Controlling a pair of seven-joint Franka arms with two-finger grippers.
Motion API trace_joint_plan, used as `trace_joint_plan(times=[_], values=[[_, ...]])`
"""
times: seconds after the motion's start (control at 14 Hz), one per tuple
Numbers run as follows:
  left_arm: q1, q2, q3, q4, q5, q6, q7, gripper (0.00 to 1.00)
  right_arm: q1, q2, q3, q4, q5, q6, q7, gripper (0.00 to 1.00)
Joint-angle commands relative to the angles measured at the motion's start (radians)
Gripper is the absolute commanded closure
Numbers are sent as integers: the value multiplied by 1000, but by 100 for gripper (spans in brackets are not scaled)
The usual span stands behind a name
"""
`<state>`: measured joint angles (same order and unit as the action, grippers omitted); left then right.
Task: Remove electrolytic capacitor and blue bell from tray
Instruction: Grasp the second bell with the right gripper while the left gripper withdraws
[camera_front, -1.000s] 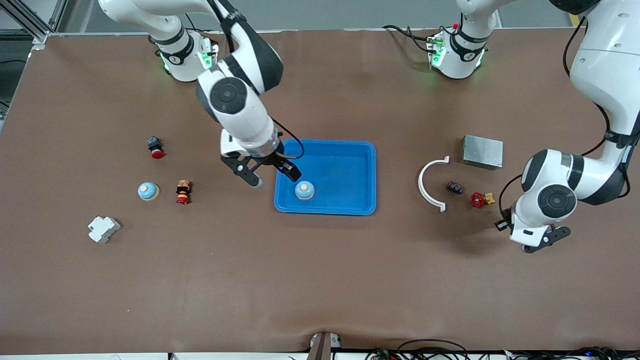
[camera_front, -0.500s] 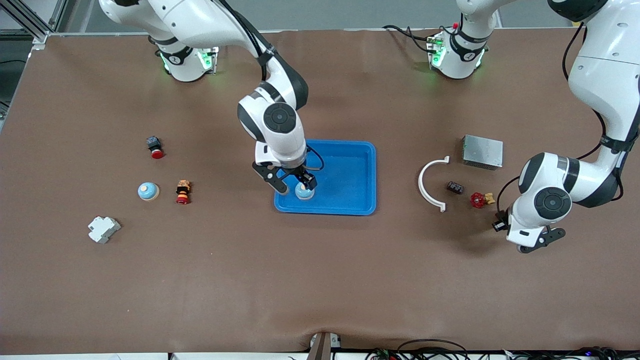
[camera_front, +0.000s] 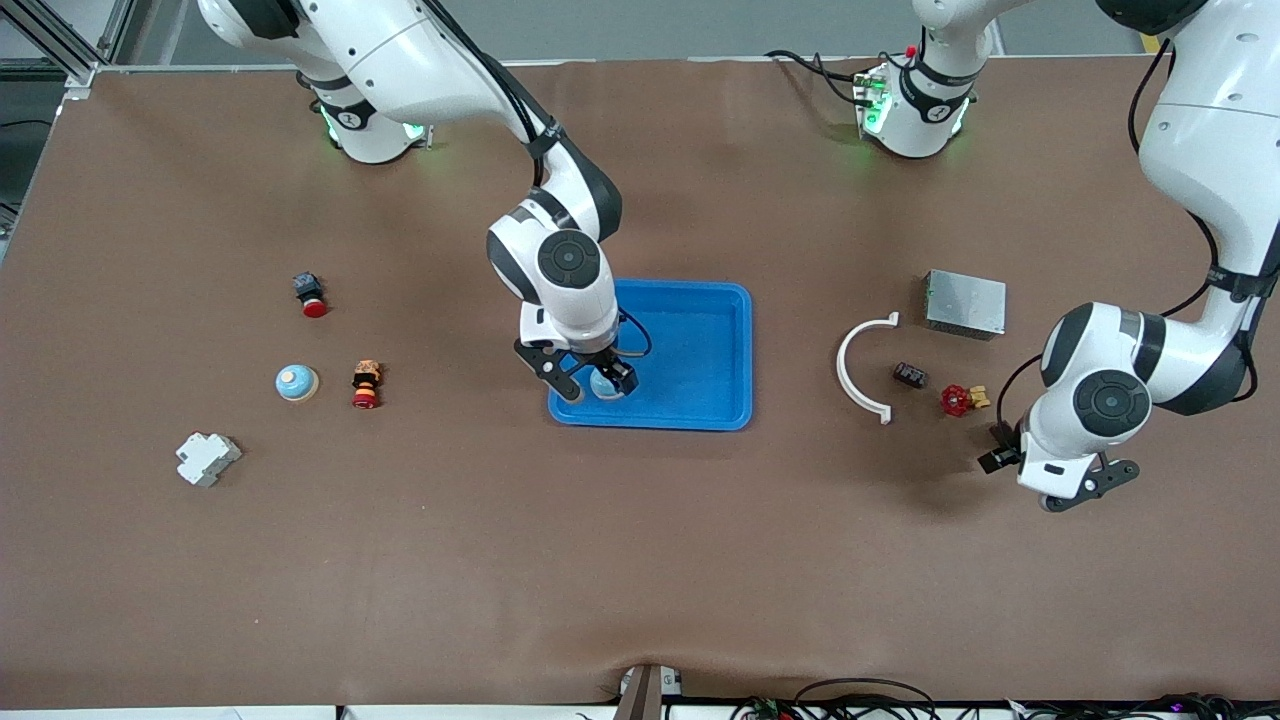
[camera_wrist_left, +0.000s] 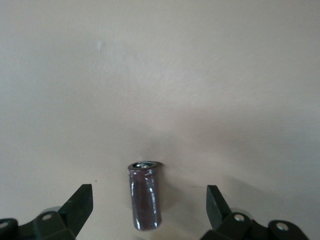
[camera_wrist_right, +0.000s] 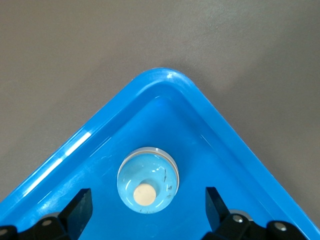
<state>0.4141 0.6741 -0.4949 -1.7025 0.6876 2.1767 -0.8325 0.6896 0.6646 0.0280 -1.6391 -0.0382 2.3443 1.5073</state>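
A light-blue bell (camera_wrist_right: 147, 180) with a cream button sits in a corner of the blue tray (camera_front: 700, 350), the corner nearest the front camera at the right arm's end. My right gripper (camera_front: 597, 387) is low over it and open, one finger on each side of the bell and neither touching it; this gripper (camera_wrist_right: 148, 202) holds nothing. The capacitor (camera_wrist_left: 145, 197), a dark brown cylinder with a silver end, rests on the bare table. My left gripper (camera_wrist_left: 148, 202) is open around it with wide gaps. In the front view this gripper (camera_front: 1085, 487) hides the capacitor.
A second blue bell (camera_front: 297, 382), two red-button switches (camera_front: 310, 295) (camera_front: 367, 385) and a white block (camera_front: 207, 458) lie toward the right arm's end. A white curved piece (camera_front: 860, 370), a silver box (camera_front: 965, 303), a small dark part (camera_front: 910, 375) and a red valve (camera_front: 958, 400) lie near the left gripper.
The right gripper swung from beside the tray and came down around the bell, still open. The left gripper's fingers opened over the capacitor; that arm barely shifted.
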Motion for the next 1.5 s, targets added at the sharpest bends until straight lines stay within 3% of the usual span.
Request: trace_joint_plan(times=[0.0,0.36,0.57,0.64,0.71,0.79,0.86,0.93,1.21,1.43], values=[[3,-64,-50,-7,9,-44,56,0,19,41,-11,31,-17,26,33,0],[8,-62,-207,157,6,-331,92,0,24,69,-11,33,-20,50,42,0],[14,-89,-272,193,4,-411,92,0,25,75,-11,33,-20,52,48,0],[14,-108,-283,195,-6,-422,92,0,24,75,-11,33,-20,58,48,7],[14,-132,-287,202,-32,-432,90,0,27,76,-11,31,-25,69,48,26],[12,-142,-289,204,-68,-451,89,0,31,76,-11,31,-40,72,50,50],[9,-149,-289,207,-91,-469,89,0,31,76,-11,31,-40,72,57,86],[9,-168,-291,207,-94,-483,93,0,31,79,-11,31,-40,72,83,100],[3,-217,-318,222,-126,-505,98,0,31,78,-11,33,-55,69,90,100],[-32,-327,-237,213,-270,-505,182,0,25,64,-10,62,-55,18,77,100]])
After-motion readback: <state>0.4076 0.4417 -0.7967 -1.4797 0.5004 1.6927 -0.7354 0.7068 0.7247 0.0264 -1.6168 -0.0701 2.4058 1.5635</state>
